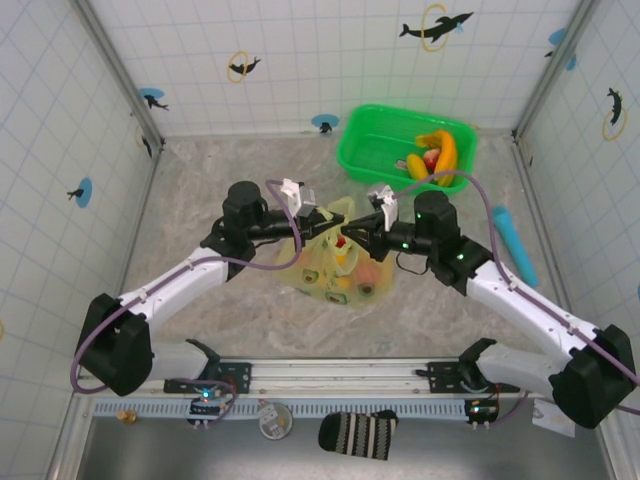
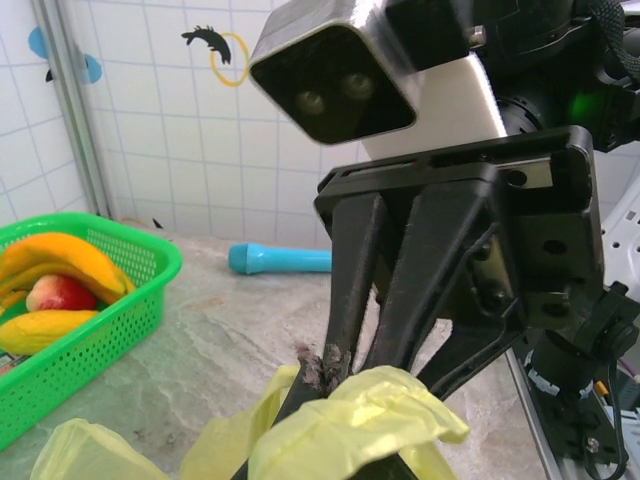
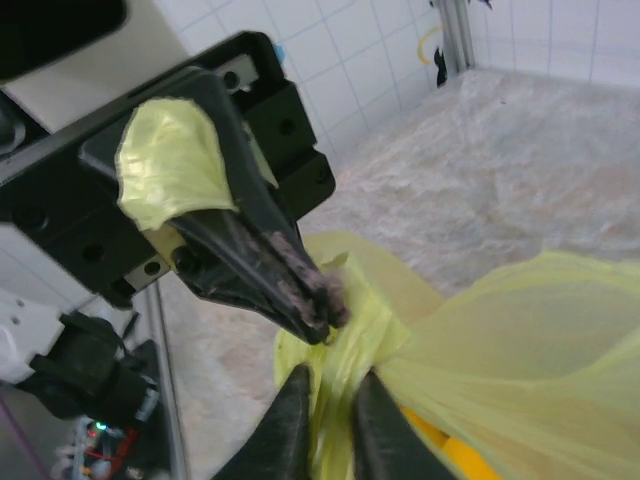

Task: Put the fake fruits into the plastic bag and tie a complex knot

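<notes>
Two tools, both clamped shut: left tool (image 1: 316, 222) and right tool (image 1: 352, 233) meet tip to tip over mid-bench, each pinching the gathered top of the plastic bag (image 1: 330, 272). Bag sits at bench centre with fake fruits (image 1: 368, 272) inside. Bananas (image 1: 445, 150) lie in the green basket (image 1: 352, 150) by the far edge, right of centre.

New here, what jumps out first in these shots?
The left gripper and right gripper meet tip to tip mid-table, both shut on the bunched top of the yellow-green plastic bag. At the back right, a bright green basket holds bananas and a red fruit.
</notes>
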Tool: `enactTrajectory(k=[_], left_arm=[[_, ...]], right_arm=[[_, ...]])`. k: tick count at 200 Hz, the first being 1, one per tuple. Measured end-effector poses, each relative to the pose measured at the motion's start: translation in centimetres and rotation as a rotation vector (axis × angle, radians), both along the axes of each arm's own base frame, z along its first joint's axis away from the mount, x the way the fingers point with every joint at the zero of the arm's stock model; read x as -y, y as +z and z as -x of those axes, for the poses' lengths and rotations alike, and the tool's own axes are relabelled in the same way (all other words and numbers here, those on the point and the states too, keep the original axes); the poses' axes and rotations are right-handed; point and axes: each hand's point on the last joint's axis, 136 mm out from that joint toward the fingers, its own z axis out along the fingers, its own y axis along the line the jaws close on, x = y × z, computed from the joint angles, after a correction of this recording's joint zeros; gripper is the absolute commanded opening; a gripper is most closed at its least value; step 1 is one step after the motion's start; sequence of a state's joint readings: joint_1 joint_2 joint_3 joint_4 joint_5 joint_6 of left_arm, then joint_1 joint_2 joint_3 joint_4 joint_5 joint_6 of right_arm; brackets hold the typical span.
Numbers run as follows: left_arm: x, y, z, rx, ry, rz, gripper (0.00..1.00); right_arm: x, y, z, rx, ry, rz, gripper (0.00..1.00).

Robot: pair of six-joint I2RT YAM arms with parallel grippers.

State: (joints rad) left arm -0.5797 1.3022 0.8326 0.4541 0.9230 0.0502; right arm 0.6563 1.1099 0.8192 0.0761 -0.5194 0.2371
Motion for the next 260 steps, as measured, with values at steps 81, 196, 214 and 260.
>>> enactTrajectory(k=[81,196,214,260], left_arm=[[0.0,0.3,-0.5,-0.034,0.035,0.015,0.36],[0.3,-1.1,-0.3,-0.104,0.005,-0.030,0.00],[0.2,-1.1,-0.3,-0.088,0.003,-0.031,0.00],[0.1,-0.7,0.0,0.004,-0.007,-0.031,0.00]], right_arm=[[-2.3,-0.7,1.7,0.051,0.043,0.038,0.00],[-1.7,-1.5,0.6,0.097,-0.022,0.117,0.35],[-1.3,-0.6,0.5,0.113,-0.012,0.136,0.51],[3.6,4.0,-0.8,0.249,-0.009,0.074,0.69]])
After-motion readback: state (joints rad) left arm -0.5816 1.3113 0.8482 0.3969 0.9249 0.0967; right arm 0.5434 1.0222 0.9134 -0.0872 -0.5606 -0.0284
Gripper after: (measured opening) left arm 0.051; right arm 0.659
